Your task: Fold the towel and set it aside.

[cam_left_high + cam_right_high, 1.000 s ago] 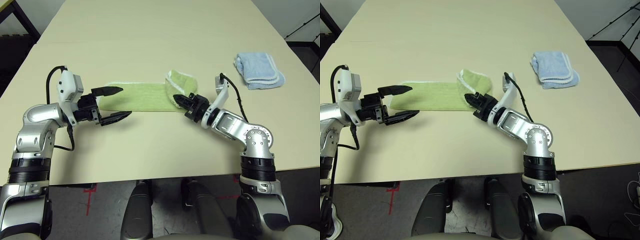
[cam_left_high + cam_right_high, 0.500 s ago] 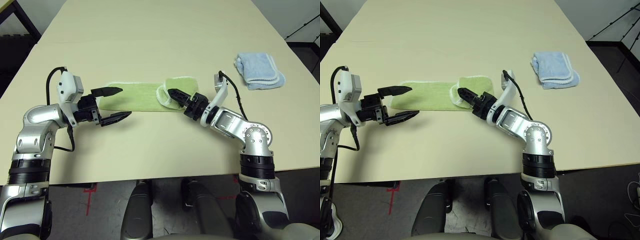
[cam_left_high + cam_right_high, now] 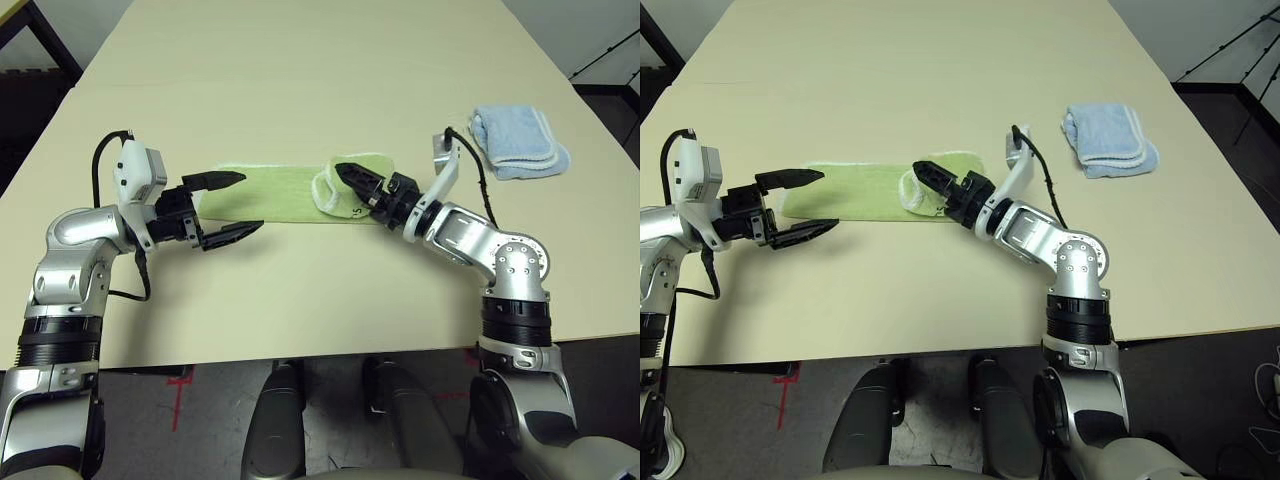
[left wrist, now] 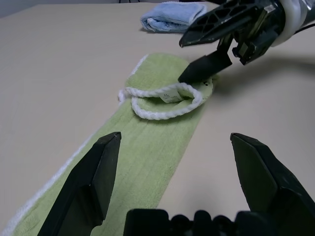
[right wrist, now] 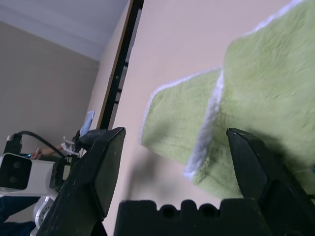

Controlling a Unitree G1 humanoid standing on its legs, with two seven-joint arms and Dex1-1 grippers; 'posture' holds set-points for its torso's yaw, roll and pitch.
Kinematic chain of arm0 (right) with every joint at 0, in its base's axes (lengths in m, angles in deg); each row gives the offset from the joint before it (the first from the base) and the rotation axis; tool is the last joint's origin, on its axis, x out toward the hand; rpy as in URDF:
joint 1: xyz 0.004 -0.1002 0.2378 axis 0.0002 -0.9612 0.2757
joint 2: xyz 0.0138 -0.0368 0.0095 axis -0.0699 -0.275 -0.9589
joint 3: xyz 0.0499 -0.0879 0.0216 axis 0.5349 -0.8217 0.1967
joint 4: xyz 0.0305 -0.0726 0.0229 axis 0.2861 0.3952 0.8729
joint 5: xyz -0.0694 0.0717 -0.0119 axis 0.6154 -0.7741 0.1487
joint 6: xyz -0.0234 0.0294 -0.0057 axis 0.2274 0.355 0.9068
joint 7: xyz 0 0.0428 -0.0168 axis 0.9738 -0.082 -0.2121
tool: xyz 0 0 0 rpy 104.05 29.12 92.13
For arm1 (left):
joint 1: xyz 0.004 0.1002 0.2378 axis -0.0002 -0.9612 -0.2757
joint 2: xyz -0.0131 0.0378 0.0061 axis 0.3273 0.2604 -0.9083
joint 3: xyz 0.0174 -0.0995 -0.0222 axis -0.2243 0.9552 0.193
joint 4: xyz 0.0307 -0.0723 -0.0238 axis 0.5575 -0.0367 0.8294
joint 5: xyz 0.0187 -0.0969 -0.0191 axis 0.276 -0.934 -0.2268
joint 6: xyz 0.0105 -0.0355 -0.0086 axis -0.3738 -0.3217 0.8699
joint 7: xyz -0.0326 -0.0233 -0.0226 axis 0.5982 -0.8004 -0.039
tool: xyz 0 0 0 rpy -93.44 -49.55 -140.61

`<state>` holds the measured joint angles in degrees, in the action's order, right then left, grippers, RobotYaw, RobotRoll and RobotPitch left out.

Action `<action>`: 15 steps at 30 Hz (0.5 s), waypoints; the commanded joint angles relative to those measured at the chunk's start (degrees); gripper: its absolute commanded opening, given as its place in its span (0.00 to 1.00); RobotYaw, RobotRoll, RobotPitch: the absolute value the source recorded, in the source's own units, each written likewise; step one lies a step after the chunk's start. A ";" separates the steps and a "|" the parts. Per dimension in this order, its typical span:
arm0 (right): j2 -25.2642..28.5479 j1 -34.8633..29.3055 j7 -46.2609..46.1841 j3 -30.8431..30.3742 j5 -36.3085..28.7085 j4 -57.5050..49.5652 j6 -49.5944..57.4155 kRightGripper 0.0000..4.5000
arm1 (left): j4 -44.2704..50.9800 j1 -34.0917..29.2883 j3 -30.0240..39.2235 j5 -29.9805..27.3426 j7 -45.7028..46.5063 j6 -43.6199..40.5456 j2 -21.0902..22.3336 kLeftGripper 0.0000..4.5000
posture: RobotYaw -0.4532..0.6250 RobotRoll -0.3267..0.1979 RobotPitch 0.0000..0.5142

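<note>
Your right gripper (image 3: 352,185) stands apart above the towel's (image 3: 275,192) flipped end, probably letting the fold settle; left gripper (image 3: 228,206) waits apart.

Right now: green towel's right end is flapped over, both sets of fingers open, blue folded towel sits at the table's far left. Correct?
Not quite. The blue folded towel sits at the far right, beyond the right gripper, as the left eye view shows. The rest holds: the green towel has its right end flapped over, and the left gripper and right gripper both have open fingers.

The towel (image 3: 290,190) lies on the table (image 3: 300,80), between both claws.
</note>
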<state>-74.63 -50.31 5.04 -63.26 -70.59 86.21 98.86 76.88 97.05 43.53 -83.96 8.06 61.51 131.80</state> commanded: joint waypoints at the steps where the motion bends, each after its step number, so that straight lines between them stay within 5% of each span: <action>1: -0.47 0.44 1.08 -1.15 2.04 2.25 0.38 0.99 | 1.92 -0.95 0.10 0.37 0.12 -0.39 0.84 1.00 | 0.63 0.62 0.34; 15: 1.49 3.08 1.13 1.96 3.47 1.98 1.22 0.99 | 1.95 0.30 -0.66 0.76 1.10 -0.71 0.15 1.00 | 0.62 0.62 0.33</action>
<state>-73.87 -48.11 5.83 -62.71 -66.11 89.81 99.43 78.65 97.12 43.51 -83.93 9.17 60.93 131.82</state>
